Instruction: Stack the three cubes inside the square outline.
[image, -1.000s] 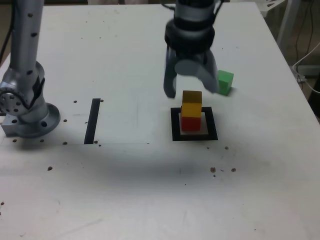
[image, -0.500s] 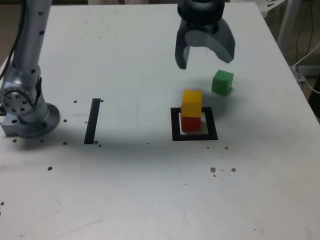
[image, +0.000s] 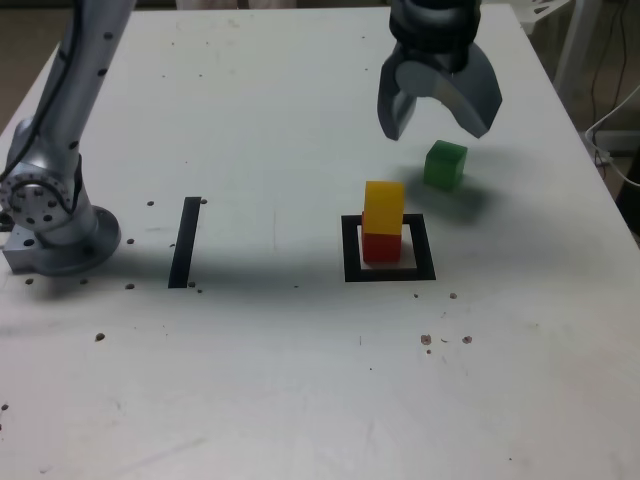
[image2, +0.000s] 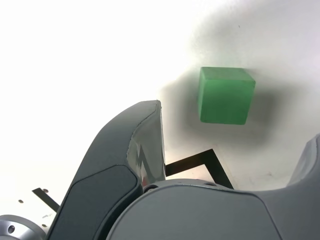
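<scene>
Cubes, three in number, are on a white table (image: 250, 380), seen in the exterior view: a red cube (image: 381, 248), a yellow cube (image: 384, 208) and a green cube (image: 445, 165). The red cube sits within the square outline (image: 352, 250), a thick black frame with a white centre, just right of the middle of the exterior view. The yellow cube rests on top of the red one, making a stack of two. The green cube is by itself on the table, farther up and to the right in that view, outside the outline.

Above the green cube, in the upper right of the exterior view, hangs the dark grey gripper (image: 438, 137). Its two curved fingers are spread wide, pointing down, with nothing held between them. The wrist view shows the green cube (image2: 226, 100) beyond the open fingers, touching neither, with a soft shadow around it on the table. Part of the black outline also shows beside one finger.

A straight black strip (image: 185, 243) lies left of the centre of the exterior view, well apart from the outline. Near the left edge stands the round grey base (image: 70, 250), with a pale arm section (image: 75, 90) rising to the top of the frame. Small dark marks dot the table's surface.
</scene>
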